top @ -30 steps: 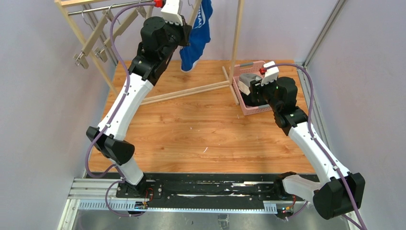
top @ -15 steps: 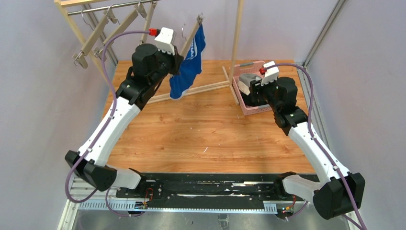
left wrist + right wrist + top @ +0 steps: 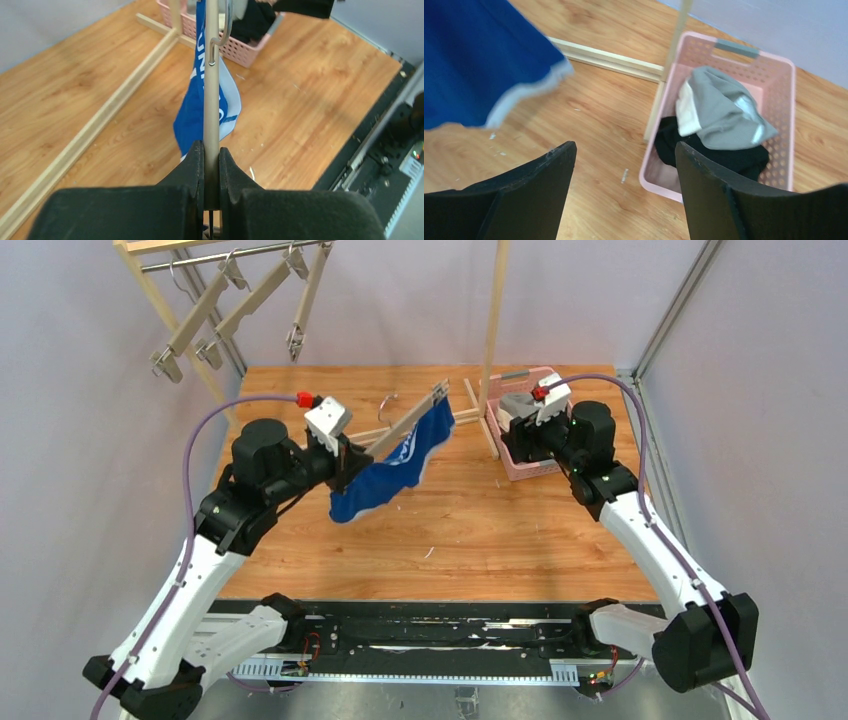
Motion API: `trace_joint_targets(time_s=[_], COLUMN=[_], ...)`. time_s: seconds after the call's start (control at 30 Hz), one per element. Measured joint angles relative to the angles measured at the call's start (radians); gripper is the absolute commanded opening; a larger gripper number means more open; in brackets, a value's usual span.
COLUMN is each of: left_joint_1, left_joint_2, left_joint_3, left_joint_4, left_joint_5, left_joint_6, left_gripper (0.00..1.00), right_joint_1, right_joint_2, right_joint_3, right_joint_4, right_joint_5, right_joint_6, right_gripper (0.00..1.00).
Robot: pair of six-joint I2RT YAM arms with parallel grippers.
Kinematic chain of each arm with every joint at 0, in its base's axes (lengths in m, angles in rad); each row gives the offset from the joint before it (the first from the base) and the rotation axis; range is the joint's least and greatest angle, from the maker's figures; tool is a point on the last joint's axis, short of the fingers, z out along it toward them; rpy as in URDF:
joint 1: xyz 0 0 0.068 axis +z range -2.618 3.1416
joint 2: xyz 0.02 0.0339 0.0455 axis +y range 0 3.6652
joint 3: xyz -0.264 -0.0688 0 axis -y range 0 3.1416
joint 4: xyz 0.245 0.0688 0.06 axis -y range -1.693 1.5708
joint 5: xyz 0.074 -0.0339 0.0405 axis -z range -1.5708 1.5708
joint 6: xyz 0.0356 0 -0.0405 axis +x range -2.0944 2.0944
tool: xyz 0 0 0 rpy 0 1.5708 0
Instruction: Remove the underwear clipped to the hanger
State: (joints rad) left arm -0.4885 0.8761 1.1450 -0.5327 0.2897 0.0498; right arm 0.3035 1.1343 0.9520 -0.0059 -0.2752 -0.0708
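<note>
Blue underwear [image 3: 388, 474] on hanger [image 3: 413, 418], midair

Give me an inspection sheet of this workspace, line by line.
Surface: light wooden table.
Job's things: blue underwear hangs from a wooden hanger held away from the rail; grey underwear and black underwear lie in the pink basket.
Clutter: small white flecks on the table.
Grippers: left gripper shut on the hanger's bar; right gripper open and empty, near the basket.
Cables: purple cable along each arm, clear of the hanger.
Surroundings: wooden rack with three empty hangers; pale walls.
</note>
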Motion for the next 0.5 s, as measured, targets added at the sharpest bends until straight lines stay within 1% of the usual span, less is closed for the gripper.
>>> trace_joint_targets(time_s=[0.1,0.17,0.3,0.5], left_joint_1=[0.000,0.000,0.000,0.000], left_joint_2=[-0.040,-0.059,-0.069,-0.065], left_joint_3=[-0.040,-0.076,-0.135,-0.147], left_joint_4=[-0.034,-0.043,-0.058,-0.064], left_joint_5=[0.052,0.092,0.193,0.314], left_joint_6=[0.026,0.039,0.056,0.063], left_gripper=[0.00,0.00,0.00,0.00], right_joint_1=[0.000,-0.001,-0.002,-0.003], right_joint_2=[-0.037,-0.066,-0.090,-0.081], right_joint_3=[-0.001,0.003,0.035,0.113], right_joint_4=[0.000,-0.009,-0.029,-0.076], right_joint_5=[-0.113,-0.204,-0.395,-0.674], right_joint_6=[-0.020,-0.043,-0.085,-0.117], right_gripper=[0.92,0.97,0.99,0.99])
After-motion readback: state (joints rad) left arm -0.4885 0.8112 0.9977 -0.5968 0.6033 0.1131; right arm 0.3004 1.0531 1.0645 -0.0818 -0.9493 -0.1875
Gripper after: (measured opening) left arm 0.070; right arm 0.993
